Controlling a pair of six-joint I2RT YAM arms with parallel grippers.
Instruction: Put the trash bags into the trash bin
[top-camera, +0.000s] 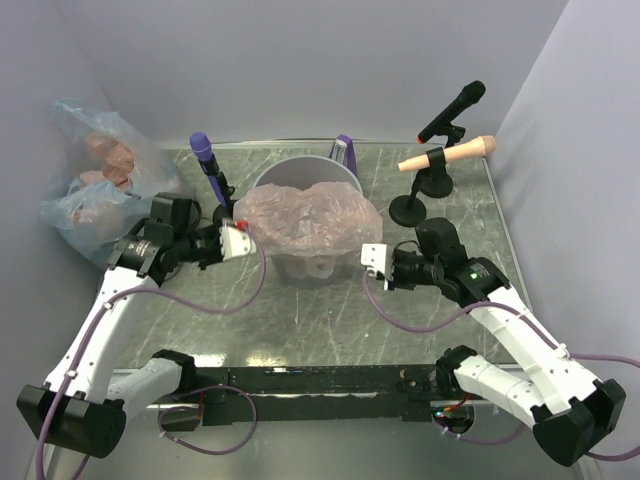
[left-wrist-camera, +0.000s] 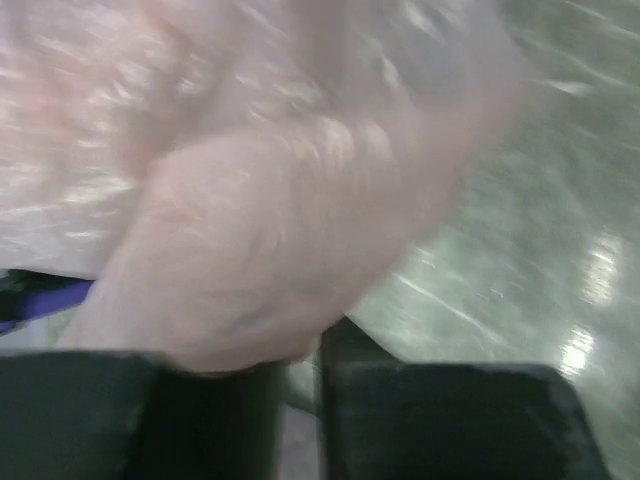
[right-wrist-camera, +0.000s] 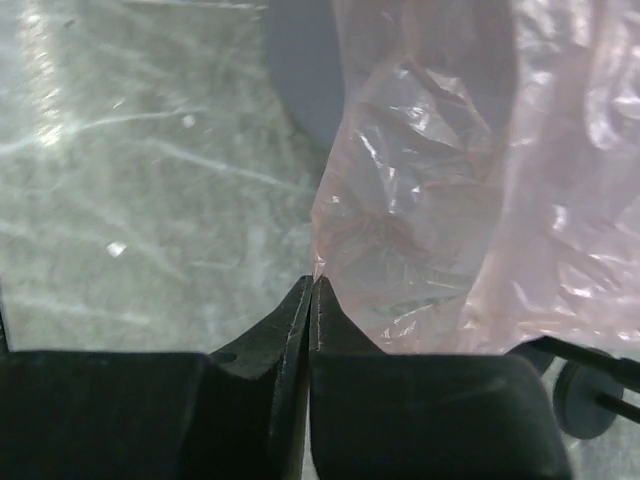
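A pink translucent trash bag (top-camera: 310, 220) hangs over the open top of the round grey trash bin (top-camera: 290, 172), stretched between both grippers. My left gripper (top-camera: 243, 238) is at the bag's left edge; in the blurred left wrist view the bag (left-wrist-camera: 250, 200) covers the fingertips of the nearly closed gripper (left-wrist-camera: 305, 350). My right gripper (top-camera: 368, 258) is at the bag's right edge; in the right wrist view it (right-wrist-camera: 312, 285) is shut, pinching the bag's edge (right-wrist-camera: 450, 200) beside the bin's wall (right-wrist-camera: 295, 80). A second, clear bluish trash bag (top-camera: 95, 185) with pink contents lies at the far left.
A purple microphone (top-camera: 205, 155) on a stand rises just left of the bin. A black microphone (top-camera: 452, 108) and a peach one (top-camera: 450, 155) stand on round bases at the back right. A small purple box (top-camera: 343, 150) is behind the bin. Walls enclose the table.
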